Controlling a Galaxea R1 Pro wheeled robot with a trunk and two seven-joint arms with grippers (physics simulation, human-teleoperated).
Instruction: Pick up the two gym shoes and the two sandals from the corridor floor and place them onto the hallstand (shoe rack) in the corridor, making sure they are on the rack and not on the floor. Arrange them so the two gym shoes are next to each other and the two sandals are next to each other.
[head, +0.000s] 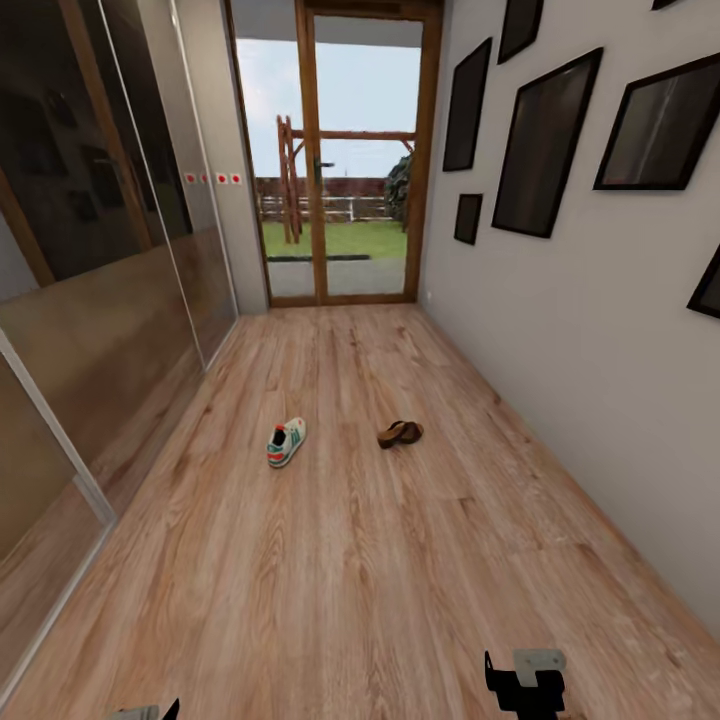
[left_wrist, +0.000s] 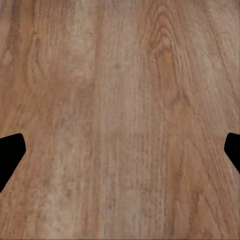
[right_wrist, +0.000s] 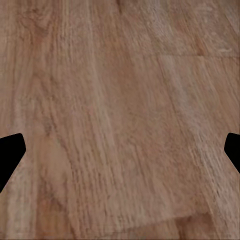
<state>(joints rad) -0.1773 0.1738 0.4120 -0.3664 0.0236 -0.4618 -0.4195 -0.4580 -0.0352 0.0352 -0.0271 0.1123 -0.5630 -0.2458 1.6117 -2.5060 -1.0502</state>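
Looking down the corridor from the head view, we are seeing one gym shoe (head: 286, 442) lying on the corridor floor (head: 340, 580), well ahead of the robot and a little left of centre. Its long axis is running from near-left to far-right, with the white toe pointing away toward the glass door (head: 340, 160) and the red-orange heel patch and teal sole facing us. One sandal (head: 399, 433) is lying to the shoe's right, apart from it, its long axis running more nearly across the corridor; we cannot tell which end is the toe at this size. Both are resting flat on the planks — neither is touching the other or either wall.

Along the left we are seeing mirrored sliding panels (head: 90, 300); along the right, a pale wall (head: 560, 330) is carrying dark picture frames (head: 545, 145).

At the lower edge of the head view the right gripper (head: 525, 683) is showing as a black claw beneath a grey block, hanging over bare floor; a sliver of the left gripper (head: 150, 712) is peeking in at the lower left corner. In the left wrist view the left gripper's fingertips (left_wrist: 10, 150) are sitting at opposite edges with wood grain between them — spread wide, holding nothing. In the right wrist view the right gripper's fingertips (right_wrist: 10, 150) are standing equally far apart over the planks, likewise holding nothing.
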